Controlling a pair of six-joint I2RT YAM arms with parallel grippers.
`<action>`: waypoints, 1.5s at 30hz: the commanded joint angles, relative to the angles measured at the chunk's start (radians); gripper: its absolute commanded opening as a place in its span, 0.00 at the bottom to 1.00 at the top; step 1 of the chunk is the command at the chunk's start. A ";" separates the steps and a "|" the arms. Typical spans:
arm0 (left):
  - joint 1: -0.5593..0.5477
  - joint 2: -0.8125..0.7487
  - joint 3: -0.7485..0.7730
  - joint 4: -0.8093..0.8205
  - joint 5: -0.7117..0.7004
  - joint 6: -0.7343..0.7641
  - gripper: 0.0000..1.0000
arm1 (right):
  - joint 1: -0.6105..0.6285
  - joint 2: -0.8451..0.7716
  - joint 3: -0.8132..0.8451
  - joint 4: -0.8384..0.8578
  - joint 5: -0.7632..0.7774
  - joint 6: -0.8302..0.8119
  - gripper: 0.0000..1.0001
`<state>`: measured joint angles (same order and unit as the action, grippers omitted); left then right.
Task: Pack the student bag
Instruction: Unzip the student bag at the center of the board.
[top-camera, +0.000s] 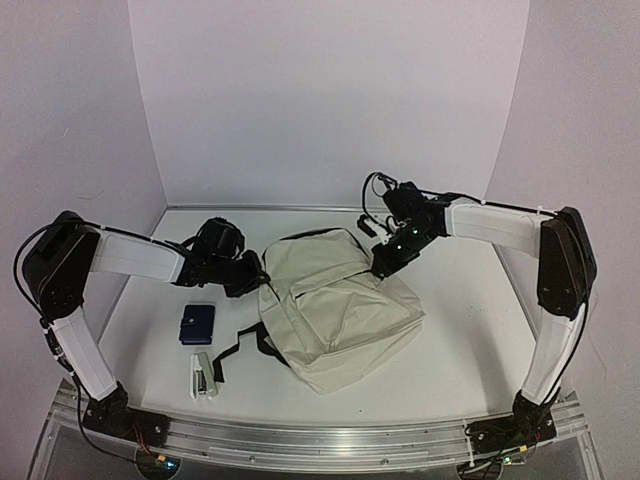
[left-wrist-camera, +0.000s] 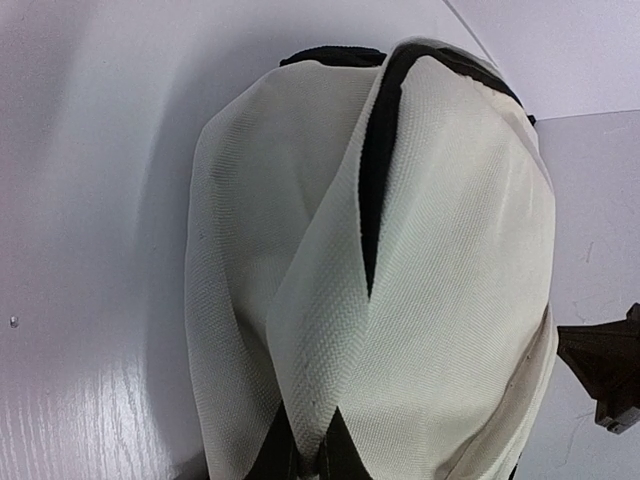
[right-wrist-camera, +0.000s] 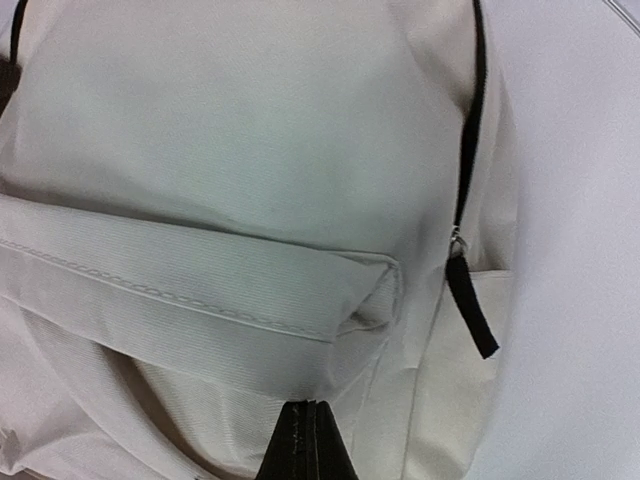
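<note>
The student bag (top-camera: 340, 310), a cream fabric backpack with black zipper lines, lies in the middle of the table. My left gripper (top-camera: 256, 279) is at its left edge. In the left wrist view the left gripper (left-wrist-camera: 310, 458) is shut on a raised fold of the student bag (left-wrist-camera: 450, 250), beside an open black zipper slit (left-wrist-camera: 375, 180). My right gripper (top-camera: 386, 264) is partway along the bag's right side. The right wrist view shows the right gripper (right-wrist-camera: 312, 440) shut on the cream fabric of the student bag (right-wrist-camera: 220, 150), just below the front pocket flap. A black zipper pull (right-wrist-camera: 471, 308) hangs to the right.
A small dark blue case (top-camera: 197, 324) and a white stapler (top-camera: 204, 375) lie on the table left of the bag. A black strap (top-camera: 238, 347) trails from the bag toward them. White walls enclose the table at the back and both sides.
</note>
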<state>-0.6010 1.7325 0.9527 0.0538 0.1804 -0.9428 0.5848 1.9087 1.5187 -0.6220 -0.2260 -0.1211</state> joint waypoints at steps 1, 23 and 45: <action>0.022 -0.052 -0.023 -0.009 -0.044 -0.002 0.00 | -0.083 0.008 0.012 -0.023 0.073 -0.069 0.00; -0.057 -0.053 -0.087 0.027 -0.056 -0.035 0.00 | -0.164 -0.025 0.149 -0.160 -0.430 -0.056 0.67; -0.034 -0.092 -0.086 -0.011 -0.071 -0.004 0.00 | -0.145 0.190 0.276 -0.297 -0.424 -0.197 0.43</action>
<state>-0.6450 1.6821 0.8558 0.0791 0.1173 -0.9661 0.4314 2.0953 1.7554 -0.8889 -0.6779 -0.2881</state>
